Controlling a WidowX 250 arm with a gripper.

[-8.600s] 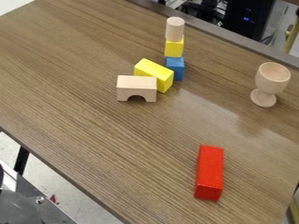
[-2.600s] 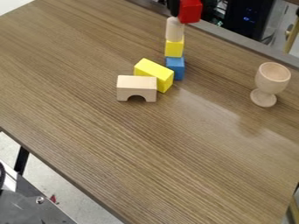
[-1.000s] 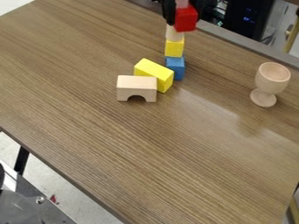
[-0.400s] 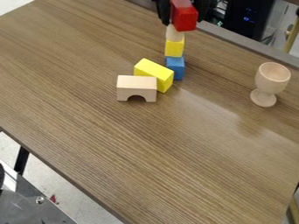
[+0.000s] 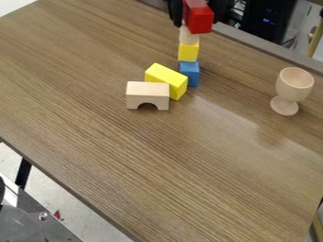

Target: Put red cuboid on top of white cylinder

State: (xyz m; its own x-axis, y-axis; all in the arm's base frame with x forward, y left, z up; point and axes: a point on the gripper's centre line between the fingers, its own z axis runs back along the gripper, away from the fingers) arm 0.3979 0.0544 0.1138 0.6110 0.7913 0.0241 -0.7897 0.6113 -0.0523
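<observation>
The black gripper (image 5: 196,21) is at the top edge of the camera view, open, one finger on each side of the red cuboid (image 5: 200,20). The cuboid lies lengthwise on the pale cylinder (image 5: 187,36), its near end jutting out toward the camera and hiding the cylinder's top. Below the cylinder are a yellow block (image 5: 188,52) and, under that, a blue block (image 5: 189,73), forming an upright stack.
A yellow block (image 5: 166,81) leans close to the stack's base, with a pale wooden arch (image 5: 148,94) in front of it. A wooden goblet (image 5: 293,85) stands at the right. The tabletop (image 5: 157,165) extends toward the camera.
The red cuboid was carried from the table's near right up to the stack and lowered onto the cylinder. Since one second ago the gripper's fingers have spread away from it.
</observation>
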